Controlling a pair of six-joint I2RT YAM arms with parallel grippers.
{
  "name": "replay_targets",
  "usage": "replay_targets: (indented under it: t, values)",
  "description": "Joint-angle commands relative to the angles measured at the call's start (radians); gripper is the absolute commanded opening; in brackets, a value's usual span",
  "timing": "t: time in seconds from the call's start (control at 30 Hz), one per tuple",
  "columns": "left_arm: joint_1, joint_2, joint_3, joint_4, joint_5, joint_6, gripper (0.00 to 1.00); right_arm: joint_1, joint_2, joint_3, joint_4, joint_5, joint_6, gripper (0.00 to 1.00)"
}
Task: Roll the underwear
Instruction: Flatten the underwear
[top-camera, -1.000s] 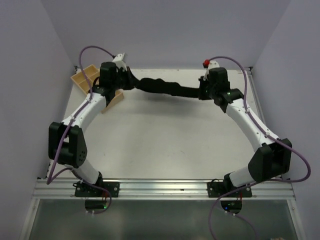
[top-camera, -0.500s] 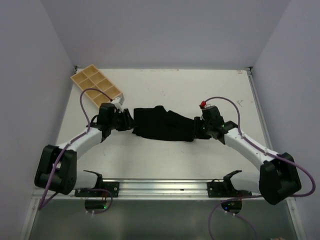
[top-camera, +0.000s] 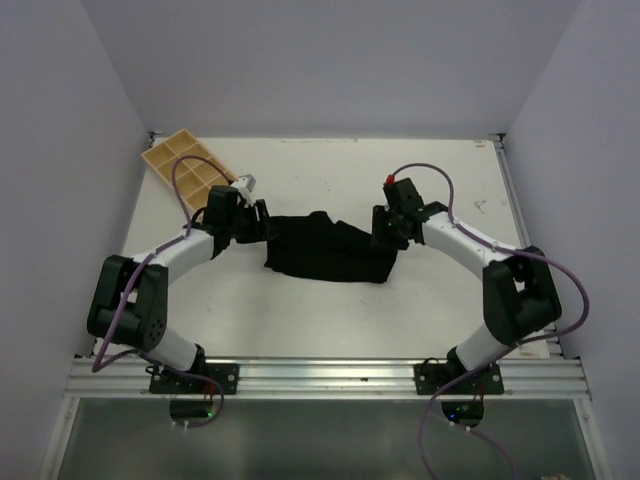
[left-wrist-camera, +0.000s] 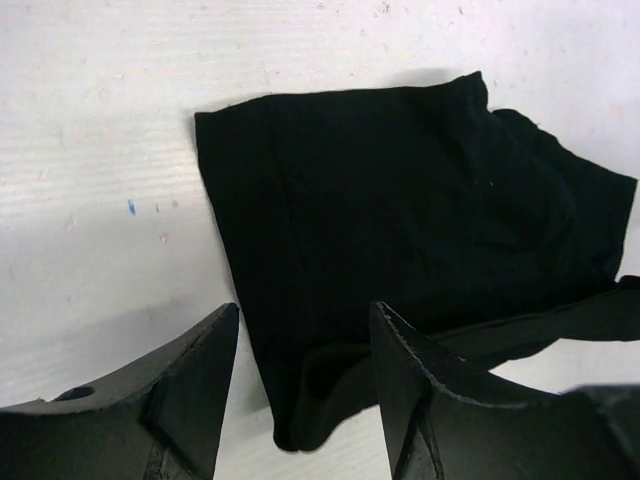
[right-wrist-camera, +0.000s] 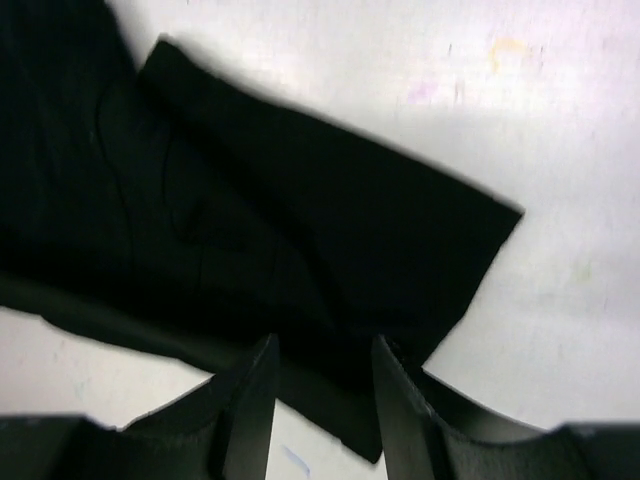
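A moment ago the underwear (top-camera: 325, 250) hung stretched between the two claws over the far part of the table (top-camera: 300, 325); now it lies spread on the table's middle, a dark, slightly crooked patch, and both claws have let go of it; the left claw (top-camera: 258, 222) sits just beside its left edge and the right claw (top-camera: 385, 232) at its right edge, each with its fingers parted and nothing pinched between them. To my eye that means the laying-out is done and the rolling itself has not begun; no part of the cloth is turned over into a roll yet. From above you get the whole shape and the tan divided tray (top-camera: 185, 165) off at the far left corner, well apart from the cloth, but both claws show only as dark lumps; the left wrist camera shows the gap between its fingers plainly, with a loose flap doubled at the near end of the cloth below; the right wrist camera shows a flat layer lying slantwise across the rest, ending in a sharp corner, which the overhead view flattens into plain black.
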Motion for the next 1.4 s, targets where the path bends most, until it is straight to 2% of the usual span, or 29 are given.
replay_targets:
  t: [0.0, 0.07, 0.2, 0.6, 0.8, 0.97, 1.1, 1.27, 1.37]
  values:
    - [0.01, 0.098, 0.143, -0.013, 0.063, 0.073, 0.58, -0.036, 0.099, 0.136, -0.083, -0.015, -0.056, 0.46]
    - [0.01, 0.178, 0.209, -0.011, 0.111, 0.076, 0.56, -0.041, 0.178, 0.172, -0.113, -0.043, -0.09, 0.46]
    - [0.01, 0.262, 0.26, -0.037, 0.143, 0.085, 0.55, -0.041, 0.219, 0.172, -0.163, -0.114, -0.131, 0.45]
    - [0.01, 0.356, 0.254, -0.069, 0.131, 0.104, 0.55, 0.005, 0.002, -0.036, -0.109, -0.233, -0.216, 0.44]
    - [0.01, 0.371, 0.257, -0.068, 0.125, 0.101, 0.55, 0.043, -0.048, -0.124, -0.106, -0.252, -0.225, 0.44]
    - [0.01, 0.355, 0.252, -0.074, 0.131, 0.099, 0.55, 0.063, -0.113, -0.193, -0.092, -0.249, -0.178, 0.44]
    - [0.01, 0.264, 0.241, -0.094, 0.137, 0.101, 0.55, 0.076, -0.154, -0.185, -0.124, -0.235, -0.138, 0.44]
    - [-0.003, 0.123, 0.156, -0.112, 0.125, 0.101, 0.55, 0.076, -0.165, -0.071, -0.204, -0.134, -0.07, 0.44]
    - [-0.022, 0.05, 0.08, -0.109, 0.12, 0.085, 0.55, 0.073, -0.127, 0.027, -0.282, -0.024, -0.015, 0.44]
